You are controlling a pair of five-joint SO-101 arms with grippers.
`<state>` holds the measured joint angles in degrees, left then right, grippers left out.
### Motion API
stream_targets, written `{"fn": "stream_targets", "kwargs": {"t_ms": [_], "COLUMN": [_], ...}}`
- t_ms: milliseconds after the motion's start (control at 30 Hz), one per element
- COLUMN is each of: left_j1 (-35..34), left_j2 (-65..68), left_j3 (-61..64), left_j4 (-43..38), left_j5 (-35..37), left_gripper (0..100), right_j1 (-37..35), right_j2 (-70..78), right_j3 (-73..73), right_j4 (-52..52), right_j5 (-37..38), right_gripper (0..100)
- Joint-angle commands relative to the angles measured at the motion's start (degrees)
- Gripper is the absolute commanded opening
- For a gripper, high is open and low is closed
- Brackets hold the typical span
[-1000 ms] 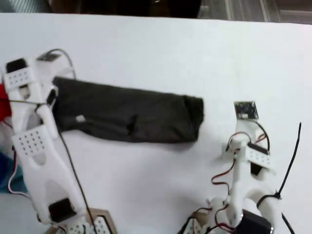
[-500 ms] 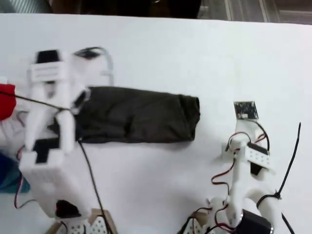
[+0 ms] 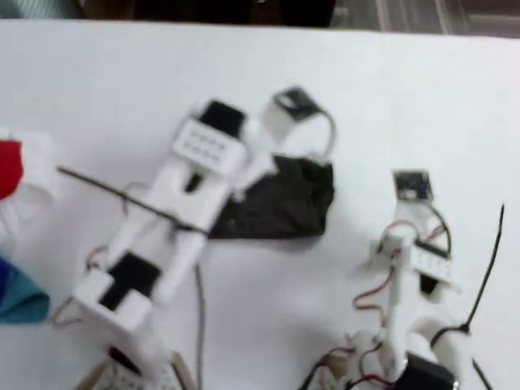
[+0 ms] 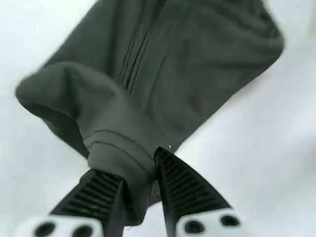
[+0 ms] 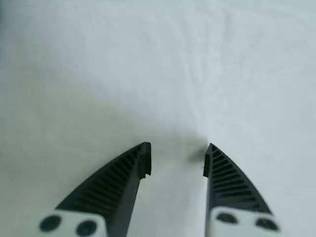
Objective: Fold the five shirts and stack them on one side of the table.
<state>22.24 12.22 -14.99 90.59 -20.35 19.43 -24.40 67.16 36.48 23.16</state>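
A dark grey shirt (image 3: 280,203) lies near the table's middle, doubled over on itself into a short bundle. My left gripper (image 4: 140,170) is shut on the shirt's hem (image 4: 121,158), holding that end lifted above the rest of the cloth (image 4: 187,64). In the high view the left arm (image 3: 175,211) stretches diagonally across the table and covers the shirt's left part. My right gripper (image 5: 175,158) hangs open over bare white table, nothing between its fingers; its arm (image 3: 410,260) stands at the front right.
More shirts lie at the table's left edge: a red one (image 3: 8,166) and a blue-teal one (image 3: 18,294). The white tabletop (image 3: 390,89) stretches behind and to the right of the dark shirt.
The left arm has swung from the far left to the middle, carrying the shirt's left end over to the right, so the long shirt is now folded to about half its length. The right arm stayed put.
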Motion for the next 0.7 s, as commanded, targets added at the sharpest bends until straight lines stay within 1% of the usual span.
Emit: {"fn": "stream_targets", "kwargs": {"t_ms": [0,133,200,467,667], "left_j1": [3.2,4.0,4.7,8.4,8.8], "left_j2": [-2.5,2.3,5.3,16.4,25.5], "left_j3": [-1.5,-2.9,-5.1,-21.4,-33.5], "left_j4": [-5.4,-9.8,-9.9,-5.2,-0.8], "left_j5": [3.4,5.3,5.3,5.4,8.8], "left_gripper": [2,2,2,2,2], "right_j1": [0.7,0.7,0.7,0.4,0.2], "right_j2": [-2.5,-2.5,-2.5,-2.5,-2.5], "right_j3": [-0.3,-0.3,-0.3,-0.3,-0.3], "right_j4": [-0.7,-0.7,-0.7,-0.7,-0.7], "right_j5": [-0.9,-0.9,-0.9,-0.9,-0.9], "right_gripper": [18.0,18.0,18.0,18.0,18.0]}}
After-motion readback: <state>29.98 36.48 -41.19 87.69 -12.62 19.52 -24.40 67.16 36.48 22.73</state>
